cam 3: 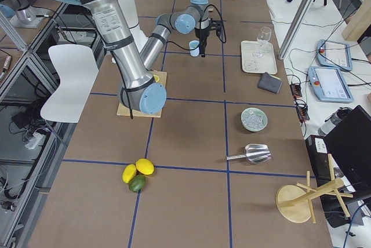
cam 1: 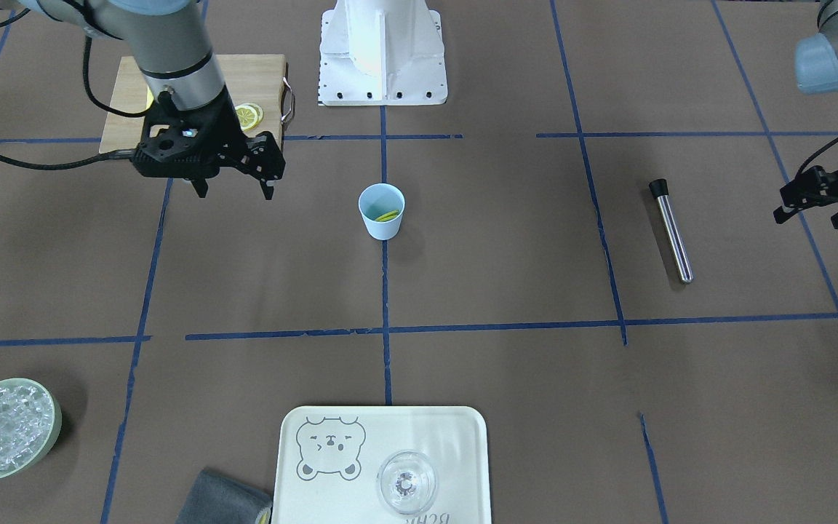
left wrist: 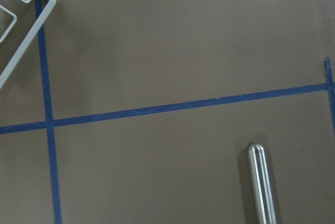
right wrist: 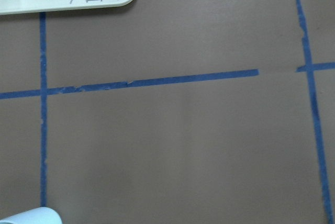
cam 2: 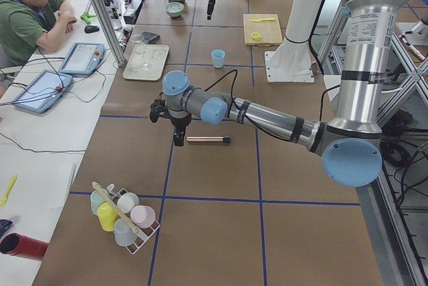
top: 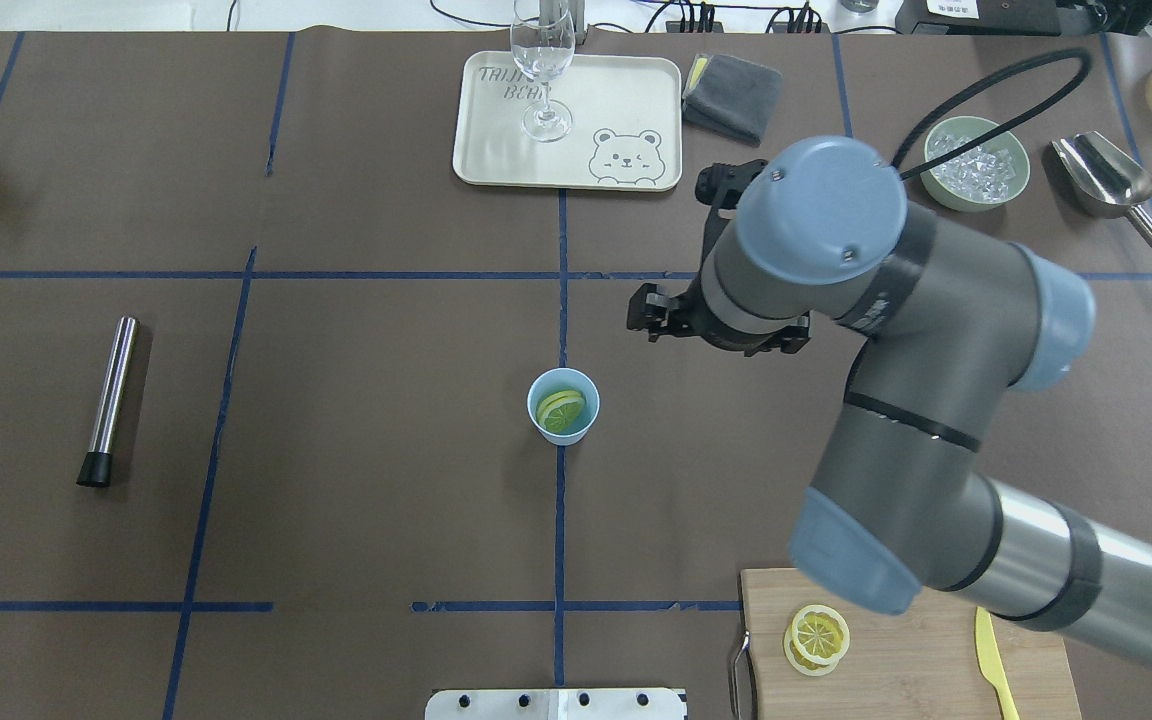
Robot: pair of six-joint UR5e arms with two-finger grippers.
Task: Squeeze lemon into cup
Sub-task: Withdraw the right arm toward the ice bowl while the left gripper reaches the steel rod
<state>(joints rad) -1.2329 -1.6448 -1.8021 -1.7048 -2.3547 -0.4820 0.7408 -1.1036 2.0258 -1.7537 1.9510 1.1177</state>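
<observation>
The light-blue cup (cam 1: pixel 381 211) stands upright at the table's centre, on a blue tape line. Lime slices lie inside it, tilted against the wall. Two lemon slices (top: pixel 817 638) are stacked on the wooden cutting board (cam 1: pixel 259 80). My right gripper (cam 1: pixel 233 191) hovers open and empty in front of the board, off to the cup's side. At the far side of the table my left gripper (cam 1: pixel 810 217) is open with nothing in it. The right wrist view catches only the cup's rim (right wrist: pixel 29 216) at its bottom left.
A steel rod with a black cap (cam 1: pixel 672 231) lies near my left gripper. A cream bear tray (cam 1: pixel 463 451) holds a clear glass (cam 1: pixel 406 482). A green bowl of ice (cam 1: pixel 4 429), a grey cloth (cam 1: pixel 222 501), a scoop (top: pixel 1106 180) and a yellow knife (top: pixel 996 665) sit around the edges.
</observation>
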